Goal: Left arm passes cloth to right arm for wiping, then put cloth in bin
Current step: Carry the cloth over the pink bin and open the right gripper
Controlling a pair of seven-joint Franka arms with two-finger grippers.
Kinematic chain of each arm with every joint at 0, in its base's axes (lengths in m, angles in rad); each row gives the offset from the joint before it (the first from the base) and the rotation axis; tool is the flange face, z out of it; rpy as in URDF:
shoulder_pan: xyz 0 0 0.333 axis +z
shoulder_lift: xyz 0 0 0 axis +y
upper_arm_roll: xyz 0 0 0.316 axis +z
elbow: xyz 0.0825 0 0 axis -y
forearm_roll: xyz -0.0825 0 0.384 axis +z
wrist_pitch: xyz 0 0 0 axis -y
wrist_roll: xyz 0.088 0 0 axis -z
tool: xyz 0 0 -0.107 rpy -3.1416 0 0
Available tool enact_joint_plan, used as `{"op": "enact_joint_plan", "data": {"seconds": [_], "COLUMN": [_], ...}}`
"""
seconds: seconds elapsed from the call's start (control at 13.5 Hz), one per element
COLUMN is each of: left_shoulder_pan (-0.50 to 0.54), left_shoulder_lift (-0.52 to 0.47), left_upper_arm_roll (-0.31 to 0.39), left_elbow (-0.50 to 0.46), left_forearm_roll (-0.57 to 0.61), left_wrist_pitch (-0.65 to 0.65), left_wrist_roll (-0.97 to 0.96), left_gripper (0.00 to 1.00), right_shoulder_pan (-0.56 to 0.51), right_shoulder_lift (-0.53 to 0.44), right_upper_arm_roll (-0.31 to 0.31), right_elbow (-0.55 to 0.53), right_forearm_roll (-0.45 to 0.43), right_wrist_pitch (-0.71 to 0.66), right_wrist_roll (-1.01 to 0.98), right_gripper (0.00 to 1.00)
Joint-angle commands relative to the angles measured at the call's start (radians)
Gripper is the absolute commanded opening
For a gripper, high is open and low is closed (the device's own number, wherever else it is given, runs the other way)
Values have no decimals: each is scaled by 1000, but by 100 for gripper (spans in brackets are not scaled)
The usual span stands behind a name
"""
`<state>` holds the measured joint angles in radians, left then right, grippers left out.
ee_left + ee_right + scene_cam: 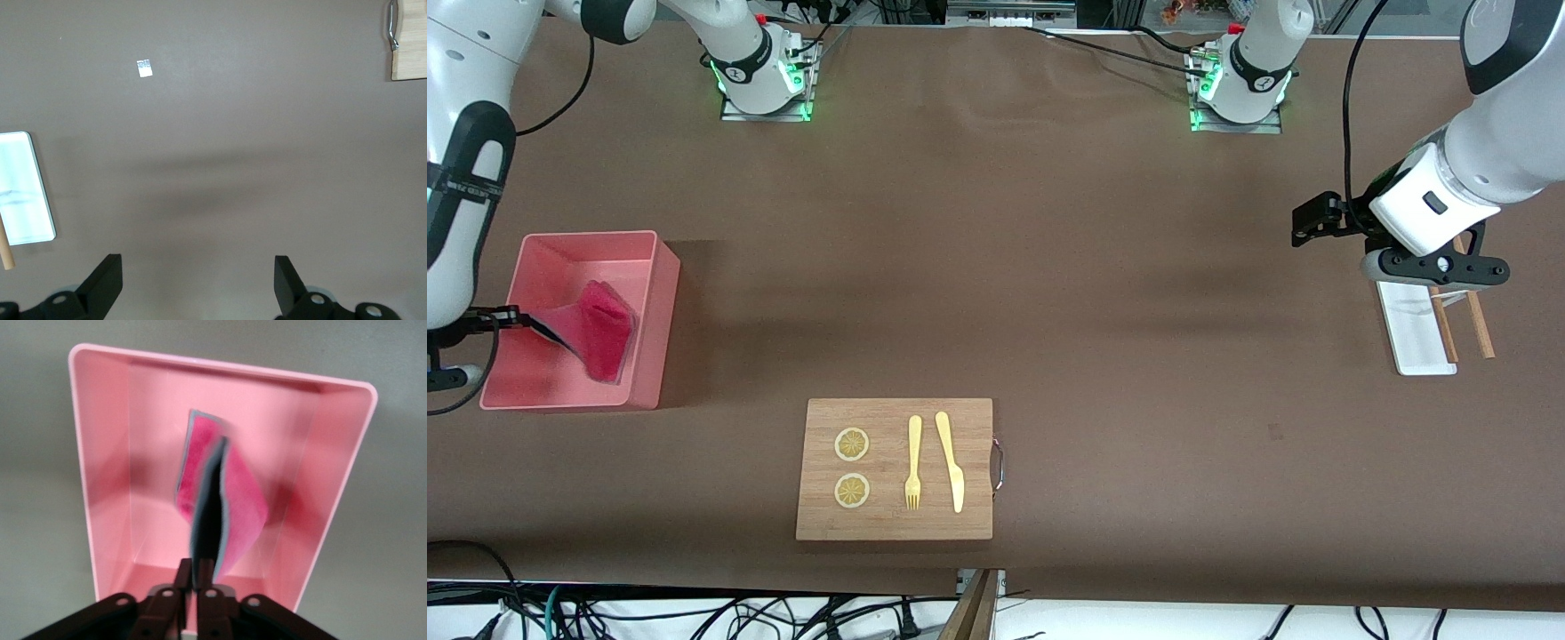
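Observation:
The magenta-pink cloth (605, 329) hangs inside the salmon-pink bin (660, 311), which stands at the right arm's end of the table. My right gripper (532, 322) reaches in over the bin's rim and is shut on the cloth's edge. In the right wrist view the fingers (185, 577) pinch the folded cloth (243, 503), which dangles above the bin's floor, with the bin's wall (100, 467) around it. My left gripper (1433, 269) hovers open and empty over the white tray at the left arm's end. Its jaws stand wide apart (198, 283) over bare table.
A wooden cutting board (894, 524) nearer the front camera carries two lemon slices (852, 444), a yellow fork (913, 462) and a yellow knife (951, 462). A small flat white tray (1414, 342) with wooden sticks (1480, 324) lies under the left gripper; it also shows in the left wrist view (23, 190).

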<state>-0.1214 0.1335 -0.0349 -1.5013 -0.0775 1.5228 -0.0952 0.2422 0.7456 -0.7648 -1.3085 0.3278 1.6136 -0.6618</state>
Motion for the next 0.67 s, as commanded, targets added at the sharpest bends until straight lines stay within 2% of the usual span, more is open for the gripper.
{"op": "enact_joint_plan", "data": {"seconds": [0.0, 0.22, 0.37, 0.59], "left_shoulder_pan": [-4, -4, 8, 54], "left_shoulder_lift": [5, 5, 6, 3], "left_upper_arm_roll": [1, 3, 12, 21], "left_elbow": [27, 26, 24, 16], "left_forearm_roll": [-8, -7, 4, 16], "left_wrist_pitch": [-15, -12, -10, -13], "left_wrist_roll": [-8, -9, -17, -14], "left_gripper": [100, 100, 100, 100], "right_shoulder_pan": [-20, -12, -9, -37], "right_shoulder_lift": [-3, -26, -80, -182], "right_upper_arm_roll": [1, 2, 4, 70], "right_elbow": [-12, -6, -6, -8], "right_forearm_roll": [25, 39, 43, 22], "right_wrist_pitch": [35, 22, 22, -27], "right_wrist_roll": [-10, -2, 10, 82], "right_gripper": [100, 100, 100, 100]}}
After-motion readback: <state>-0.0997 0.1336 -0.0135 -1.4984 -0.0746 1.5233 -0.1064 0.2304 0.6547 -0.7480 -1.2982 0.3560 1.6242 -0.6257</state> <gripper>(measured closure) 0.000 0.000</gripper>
